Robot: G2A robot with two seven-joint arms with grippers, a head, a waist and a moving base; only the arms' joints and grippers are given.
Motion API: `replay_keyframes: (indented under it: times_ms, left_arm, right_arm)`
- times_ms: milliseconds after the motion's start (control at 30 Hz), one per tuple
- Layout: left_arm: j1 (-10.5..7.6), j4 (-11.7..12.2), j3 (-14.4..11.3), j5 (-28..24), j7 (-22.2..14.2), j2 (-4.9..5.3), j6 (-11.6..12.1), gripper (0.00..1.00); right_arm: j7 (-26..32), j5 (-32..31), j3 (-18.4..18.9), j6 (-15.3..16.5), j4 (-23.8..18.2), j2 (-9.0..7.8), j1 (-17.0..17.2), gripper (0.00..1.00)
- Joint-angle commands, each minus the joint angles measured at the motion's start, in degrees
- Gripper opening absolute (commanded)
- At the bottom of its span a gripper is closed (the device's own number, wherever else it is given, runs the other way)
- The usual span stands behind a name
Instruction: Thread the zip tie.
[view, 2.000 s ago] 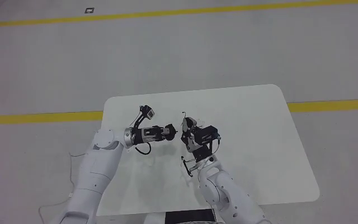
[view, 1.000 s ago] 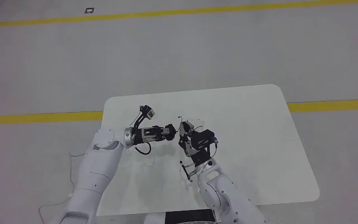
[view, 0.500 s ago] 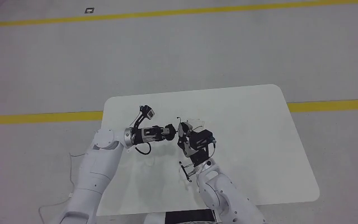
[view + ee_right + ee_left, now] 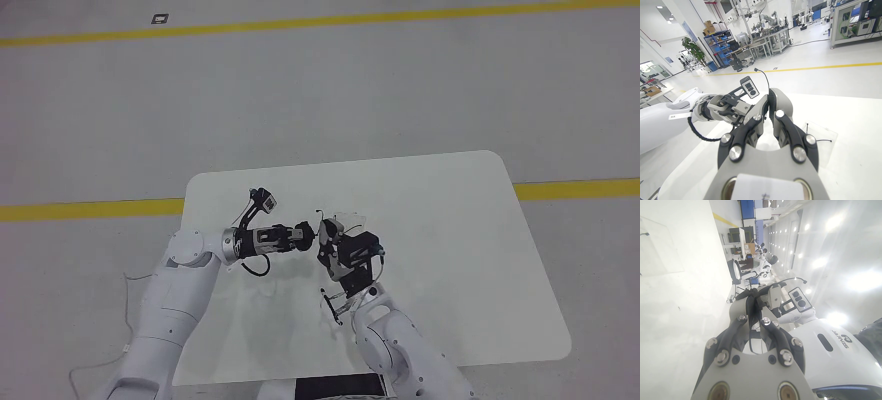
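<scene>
Above tabletop [image 4: 450,250] middle, right gripper [image 4: 769,98] fingers clamped on zip tie [image 4: 768,81], head end free toward 12 o'clock, likely left exposed for threading. At 9 o'clock, just beside, left gripper [image 4: 753,294] fingers together; on what, cannot tell.

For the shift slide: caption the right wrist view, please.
Right gripper pinching a black zip tie that curls upward, left arm close beside, spare ties on a clear tray.
</scene>
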State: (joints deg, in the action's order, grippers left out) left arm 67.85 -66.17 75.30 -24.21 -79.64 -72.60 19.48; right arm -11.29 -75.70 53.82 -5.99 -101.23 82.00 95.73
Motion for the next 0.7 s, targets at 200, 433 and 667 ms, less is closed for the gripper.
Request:
replay_keyframes:
  times_ms: [200, 433, 667]
  left_arm:
    - [0.0, 0.0, 0.0, 0.0, 0.0, 0.0, 0.0, 0.0]
    - [0.0, 0.0, 0.0, 0.0, 0.0, 0.0, 0.0, 0.0]
    - [0.0, 0.0, 0.0, 0.0, 0.0, 0.0, 0.0, 0.0]
  right_arm:
    - [0.27, 0.1, -0.09, 0.35, 0.16, -0.07, -0.09, 0.0]
    - [0.45, -0.31, -0.13, 0.01, 0.19, -0.13, -0.1, 0.0]
    - [0.32, -0.32, -0.09, -0.26, 0.22, -0.17, -0.11, 0.0]
